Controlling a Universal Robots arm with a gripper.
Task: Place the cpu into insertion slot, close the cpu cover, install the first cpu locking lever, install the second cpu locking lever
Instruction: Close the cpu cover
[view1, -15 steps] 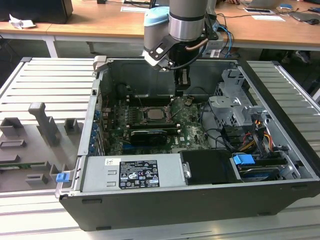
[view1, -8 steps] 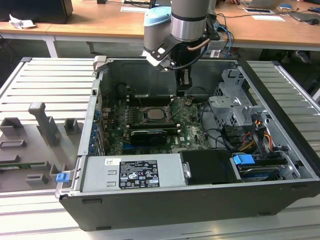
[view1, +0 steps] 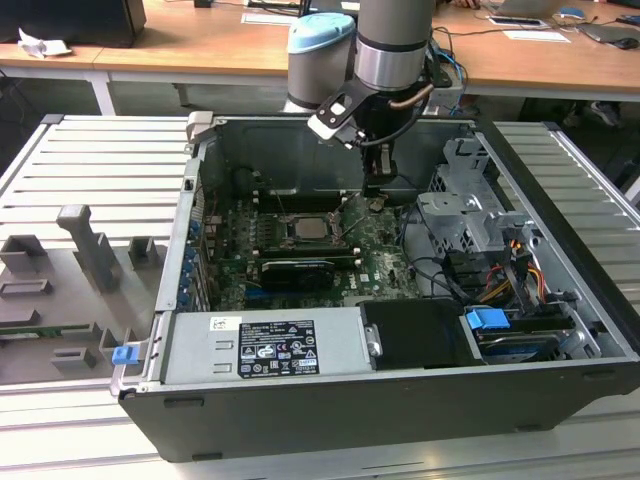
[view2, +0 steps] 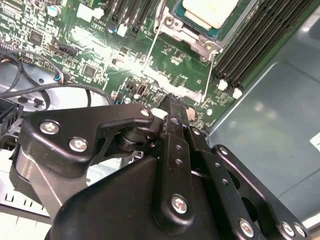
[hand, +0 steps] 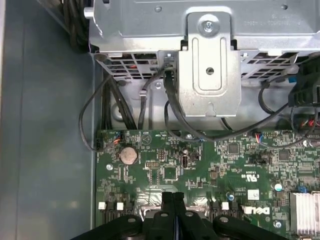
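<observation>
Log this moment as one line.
chip: in socket | gripper: shut, tips at socket edge | arm: inside computer case

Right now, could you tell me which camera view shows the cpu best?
The exterior view: the cpu shows whole, seated on the board. The second wrist view brings it closer but cuts it at the picture's edge. The first wrist view faces another part of the board.

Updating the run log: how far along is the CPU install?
Done: the cpu sits in the insertion slot, and the cpu cover looks lowered around it. In hand: the end effector, fingers together, is beside the socket at a wire locking lever. Left: I can't tell that either lever is latched.
</observation>
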